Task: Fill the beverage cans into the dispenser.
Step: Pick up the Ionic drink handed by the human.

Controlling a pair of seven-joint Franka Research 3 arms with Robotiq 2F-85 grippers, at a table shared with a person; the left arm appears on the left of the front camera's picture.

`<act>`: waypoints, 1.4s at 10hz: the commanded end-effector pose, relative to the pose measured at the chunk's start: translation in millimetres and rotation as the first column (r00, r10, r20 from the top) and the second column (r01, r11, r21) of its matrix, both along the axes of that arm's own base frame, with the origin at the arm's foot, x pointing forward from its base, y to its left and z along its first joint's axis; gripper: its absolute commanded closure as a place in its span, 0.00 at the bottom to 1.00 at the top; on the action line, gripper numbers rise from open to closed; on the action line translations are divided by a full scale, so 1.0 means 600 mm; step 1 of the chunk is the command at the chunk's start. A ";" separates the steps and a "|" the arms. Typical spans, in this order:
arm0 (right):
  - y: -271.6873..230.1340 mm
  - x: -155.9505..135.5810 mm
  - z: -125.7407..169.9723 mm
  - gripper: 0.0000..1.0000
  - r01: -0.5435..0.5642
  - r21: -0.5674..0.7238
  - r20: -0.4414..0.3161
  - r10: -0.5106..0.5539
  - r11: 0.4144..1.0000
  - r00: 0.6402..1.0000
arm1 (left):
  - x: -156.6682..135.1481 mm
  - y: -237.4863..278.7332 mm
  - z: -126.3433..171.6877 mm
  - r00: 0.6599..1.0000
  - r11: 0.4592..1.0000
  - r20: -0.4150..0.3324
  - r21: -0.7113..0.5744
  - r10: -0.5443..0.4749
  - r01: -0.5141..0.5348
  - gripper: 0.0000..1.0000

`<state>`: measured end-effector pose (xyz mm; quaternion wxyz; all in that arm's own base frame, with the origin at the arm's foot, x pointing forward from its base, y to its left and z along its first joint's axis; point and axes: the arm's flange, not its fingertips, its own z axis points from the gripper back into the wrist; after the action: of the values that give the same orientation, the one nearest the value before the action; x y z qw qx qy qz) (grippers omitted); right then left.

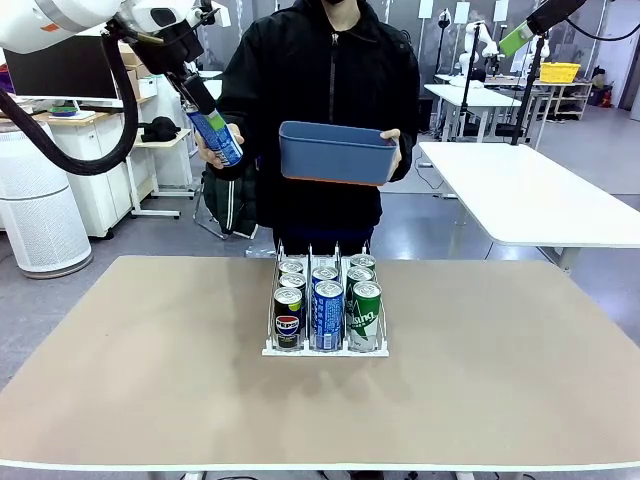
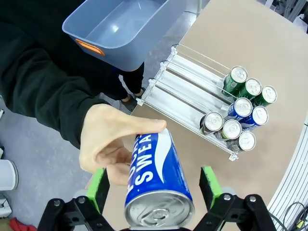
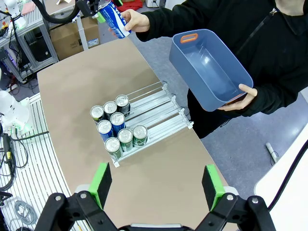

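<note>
L gripper (image 2: 153,185) jaws apart, blue can (image 2: 156,178) between pads, person's hand (image 2: 113,147) holding it, up beyond dispenser (image 1: 325,345) far end. R gripper (image 3: 156,185) jaws apart, nothing in them, high over dispenser. 8 cans (image 1: 327,300) at dispenser's near end.

Behind the dispenser (image 3: 144,120), its lanes' rear halves lie open to me; eight cans (image 3: 115,126) block its front, and a person's blue bin (image 3: 209,70) hangs beyond.
</note>
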<state>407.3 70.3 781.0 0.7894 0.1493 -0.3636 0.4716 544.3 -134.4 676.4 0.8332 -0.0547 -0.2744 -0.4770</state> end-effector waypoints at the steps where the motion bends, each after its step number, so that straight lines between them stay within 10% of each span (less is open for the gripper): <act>1: -0.002 -0.001 -0.001 0.00 -0.006 0.001 -0.008 0.006 1.000 1.000 | 0.005 0.007 -0.003 0.999 0.999 0.019 -0.020 -0.031 0.032 0.00; 7: -0.002 -0.001 -0.001 0.00 -0.006 0.001 -0.008 0.006 1.000 1.000 | 0.001 -0.003 -0.001 1.000 1.000 0.001 0.001 -0.003 0.003 0.00; 14: -0.002 -0.001 -0.001 0.00 -0.006 0.001 -0.008 0.006 1.000 1.000 | 0.007 -0.003 -0.005 1.000 0.999 -0.005 0.037 0.031 -0.031 0.79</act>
<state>407.4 70.3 781.0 0.7894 0.1493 -0.3636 0.4716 546.9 -136.9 673.2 0.8348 -0.0460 -0.2680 -0.4787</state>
